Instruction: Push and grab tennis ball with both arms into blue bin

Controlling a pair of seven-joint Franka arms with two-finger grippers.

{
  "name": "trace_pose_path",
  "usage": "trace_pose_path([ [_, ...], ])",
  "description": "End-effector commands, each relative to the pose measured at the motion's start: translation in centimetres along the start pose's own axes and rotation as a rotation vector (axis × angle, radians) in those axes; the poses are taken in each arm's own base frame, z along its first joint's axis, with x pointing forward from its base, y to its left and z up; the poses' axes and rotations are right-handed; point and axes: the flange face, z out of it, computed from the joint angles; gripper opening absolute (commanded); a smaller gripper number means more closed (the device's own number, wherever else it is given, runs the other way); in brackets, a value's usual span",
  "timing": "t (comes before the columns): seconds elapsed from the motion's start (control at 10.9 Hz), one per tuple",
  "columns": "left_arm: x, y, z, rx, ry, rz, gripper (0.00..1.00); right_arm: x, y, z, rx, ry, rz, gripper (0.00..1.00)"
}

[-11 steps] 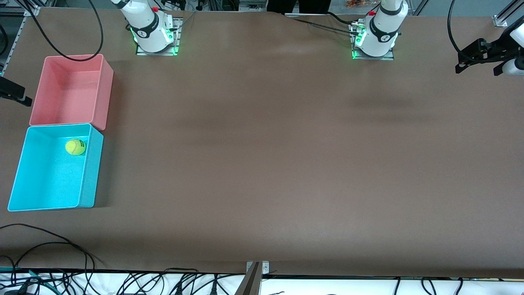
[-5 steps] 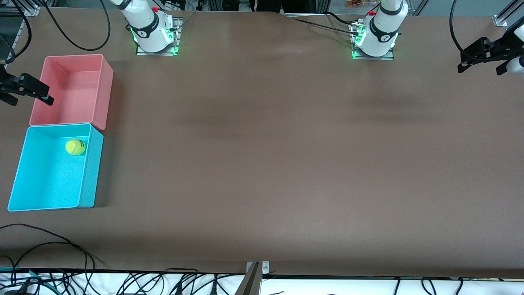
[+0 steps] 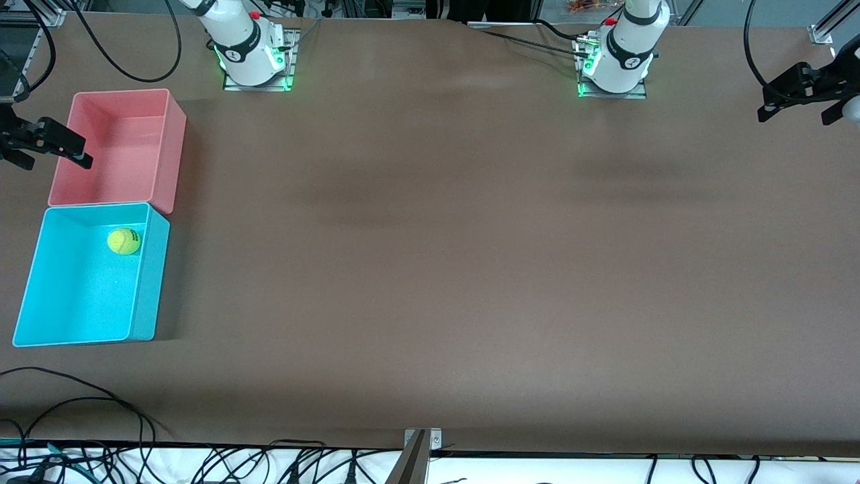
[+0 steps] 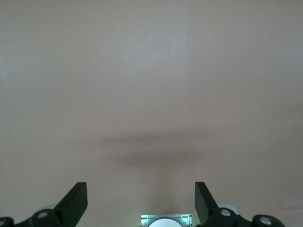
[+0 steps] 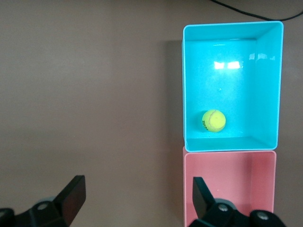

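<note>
The yellow-green tennis ball [image 3: 123, 241] [image 5: 213, 120] lies inside the blue bin [image 3: 80, 302] [image 5: 227, 80], close to the wall that borders the pink bin. My right gripper [image 3: 57, 160] [image 5: 137, 180] hangs open and empty in the air over the outer rim of the pink bin, at the right arm's end of the table. My left gripper [image 3: 794, 119] [image 4: 140, 187] is open and empty too, up over bare table at the left arm's end. Neither gripper touches the ball or the blue bin.
A pink bin [image 3: 114, 154] [image 5: 227, 184] stands against the blue bin, farther from the front camera. Both arm bases [image 3: 252, 57] [image 3: 615, 64] sit at the table's back edge. Loose black cables [image 3: 80, 403] and a metal bracket [image 3: 418, 447] line the front edge.
The right gripper has moved in from the table's end to over the pink bin's rim. The left gripper has drifted slightly outward. The ball has stayed still in the blue bin.
</note>
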Motion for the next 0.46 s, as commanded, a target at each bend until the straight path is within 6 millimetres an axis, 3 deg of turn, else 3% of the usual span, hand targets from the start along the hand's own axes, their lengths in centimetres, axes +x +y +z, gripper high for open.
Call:
trace_pose_path([
  [0.0, 0.6, 0.1, -2.0, -0.015, 0.039, 0.012, 1.00, -0.8, -0.4, -0.8, -0.015, -0.003, -0.002, 1.00],
  [0.37, -0.7, 0.3, -1.7, -0.018, -0.044, 0.011, 1.00, -0.8, -0.3, -0.9, -0.014, -0.003, 0.004, 1.00],
])
